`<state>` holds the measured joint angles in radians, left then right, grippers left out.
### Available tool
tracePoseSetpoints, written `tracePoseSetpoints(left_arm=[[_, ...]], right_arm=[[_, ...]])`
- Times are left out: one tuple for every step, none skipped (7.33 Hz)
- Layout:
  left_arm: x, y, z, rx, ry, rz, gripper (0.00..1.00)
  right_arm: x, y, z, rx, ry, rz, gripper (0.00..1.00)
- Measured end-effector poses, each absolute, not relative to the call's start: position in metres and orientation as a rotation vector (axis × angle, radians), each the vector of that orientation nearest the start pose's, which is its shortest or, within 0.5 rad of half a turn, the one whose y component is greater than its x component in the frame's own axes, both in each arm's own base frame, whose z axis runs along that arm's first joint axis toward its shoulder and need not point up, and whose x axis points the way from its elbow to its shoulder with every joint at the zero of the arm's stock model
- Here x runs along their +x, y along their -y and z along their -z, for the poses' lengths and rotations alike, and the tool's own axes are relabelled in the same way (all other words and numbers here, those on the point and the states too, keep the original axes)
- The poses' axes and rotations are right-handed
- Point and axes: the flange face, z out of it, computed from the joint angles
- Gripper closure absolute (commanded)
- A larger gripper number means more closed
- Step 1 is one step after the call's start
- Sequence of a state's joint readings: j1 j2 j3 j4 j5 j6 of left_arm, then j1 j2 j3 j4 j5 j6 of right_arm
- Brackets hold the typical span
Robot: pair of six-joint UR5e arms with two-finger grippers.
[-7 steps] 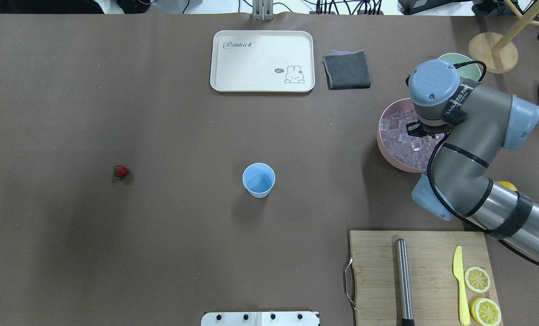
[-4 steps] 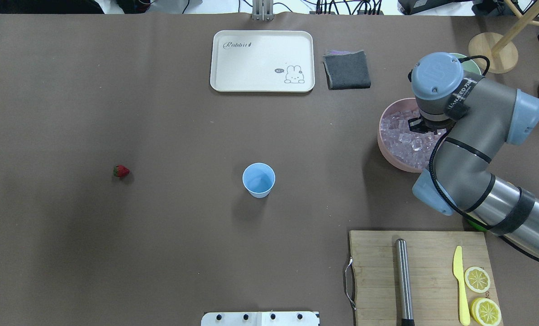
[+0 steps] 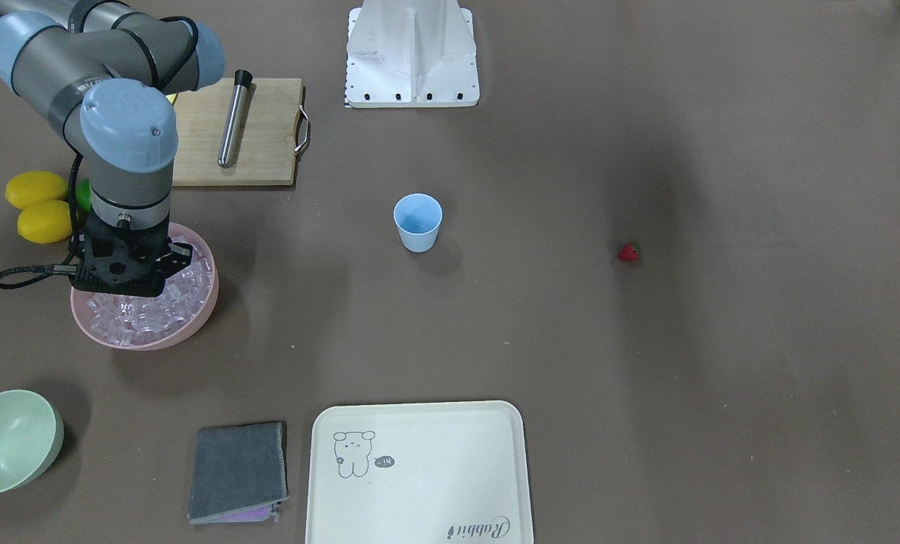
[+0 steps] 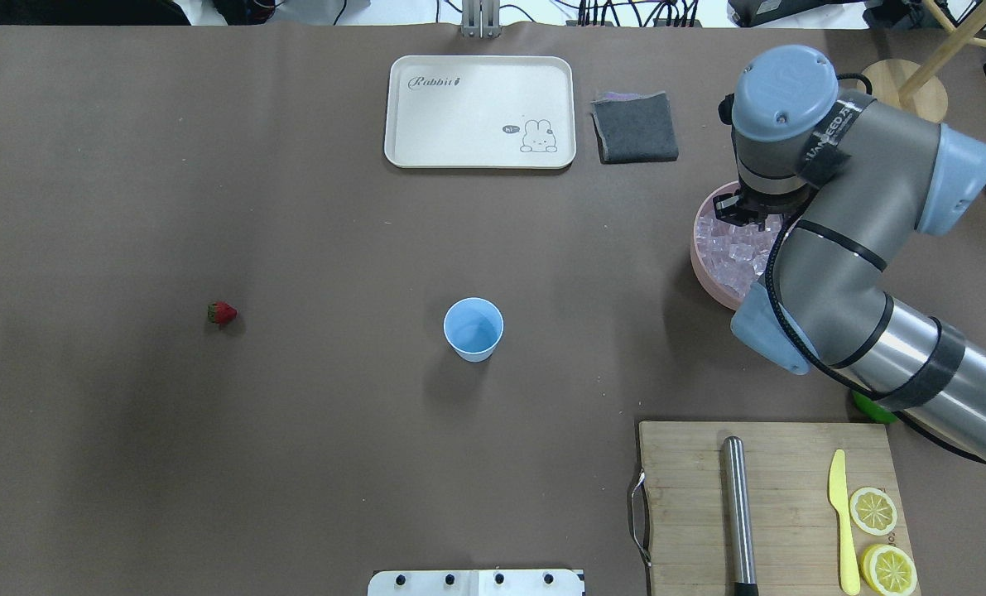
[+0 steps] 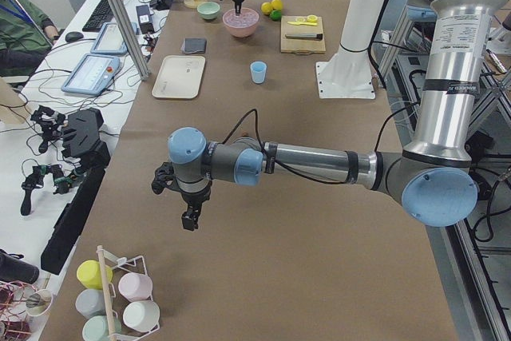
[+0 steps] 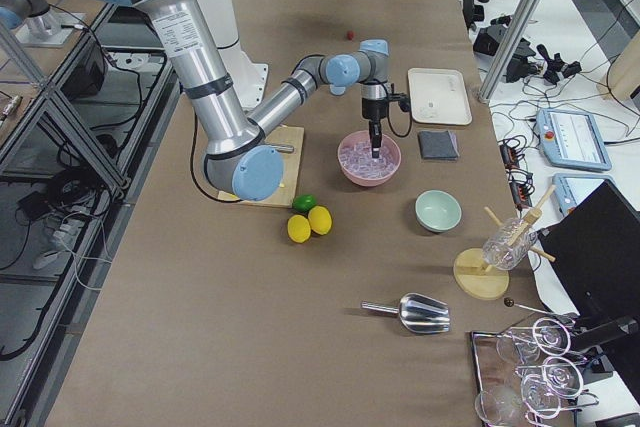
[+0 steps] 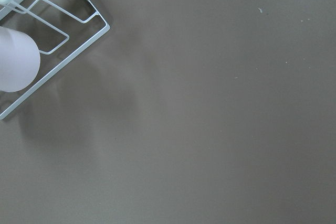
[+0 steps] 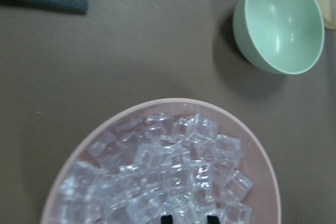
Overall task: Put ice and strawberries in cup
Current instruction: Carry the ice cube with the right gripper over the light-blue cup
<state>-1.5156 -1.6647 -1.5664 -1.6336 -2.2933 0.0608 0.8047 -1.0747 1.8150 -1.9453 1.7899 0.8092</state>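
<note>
Logged shift of right gripper (image 8: 189,217) since a second ago: from over the middle of the pink bowl (image 4: 702,261) toward its far rim. Wrist now covering the green bowl in overhead view. Found strawberry, cup and board items unmoved.

Beyond the overhead view's left edge: spotted left gripper (image 5: 190,217) hanging over bare table (image 4: 294,207) near a rack of cups (image 5: 128,297). Cannot tell open or closed from that side view alone.

Left: found strawberry (image 4: 221,312) lying on the table, well apart from the cup.

Centre: found cup (image 4: 473,329) standing upright, mouth up. Behind it, noted cream tray (image 4: 459,116), then grey cloth (image 4: 634,127) just beside.

Right: found ice (image 4: 728,248) heaped in pink bowl. Saw right gripper pointing down at a tilt above the heap, fingertips (image 8: 167,217) a little apart with a clear cube showing between. Cannot tell whether gripped or merely lying beneath. Noted green bowl (image 8: 278,22) near the pink bowl, apart from it.

Near right: noted cutting board (image 4: 683,497) carrying steel rod (image 4: 738,513), yellow knife (image 4: 840,521) and two lemon halves (image 4: 873,511).
</note>
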Motion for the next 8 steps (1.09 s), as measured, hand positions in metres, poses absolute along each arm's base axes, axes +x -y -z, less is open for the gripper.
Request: tracePoseSetpoints(left_arm=[[-0.037,0.545,-0.608,0.150,-0.721,-0.167,0.02],[-0.037,0.548,-0.605,0.154,-0.721,-0.167,0.02],[-0.037,0.550,-0.603,0.158,-0.721,-0.168,0.02],[-0.037,0.551,-0.601,0.160,-0.721,-0.169,0.02],[-0.037,0.551,-0.600,0.162,-0.721,-0.170,0.02],[-0.037,0.552,-0.599,0.164,-0.721,-0.171,0.02],[-0.037,0.554,-0.597,0.166,-0.721,-0.171,0.02],[-0.037,0.555,-0.597,0.167,-0.721,-0.171,0.02]], right_arm=[[-0.343,0.519,-0.294,0.096,0.516,0.006,1.00],[-0.341,0.512,-0.265,0.097,0.613,0.020,1.00],[-0.345,0.505,-0.241,0.103,0.717,0.044,1.00],[-0.355,0.494,-0.222,0.109,0.820,0.072,1.00],[-0.369,0.481,-0.207,0.116,0.904,0.093,1.00],[-0.387,0.465,-0.196,0.117,0.969,0.104,1.00],[-0.410,0.448,-0.186,0.115,1.024,0.112,1.00],[-0.432,0.433,-0.181,0.121,1.052,0.117,1.00]])
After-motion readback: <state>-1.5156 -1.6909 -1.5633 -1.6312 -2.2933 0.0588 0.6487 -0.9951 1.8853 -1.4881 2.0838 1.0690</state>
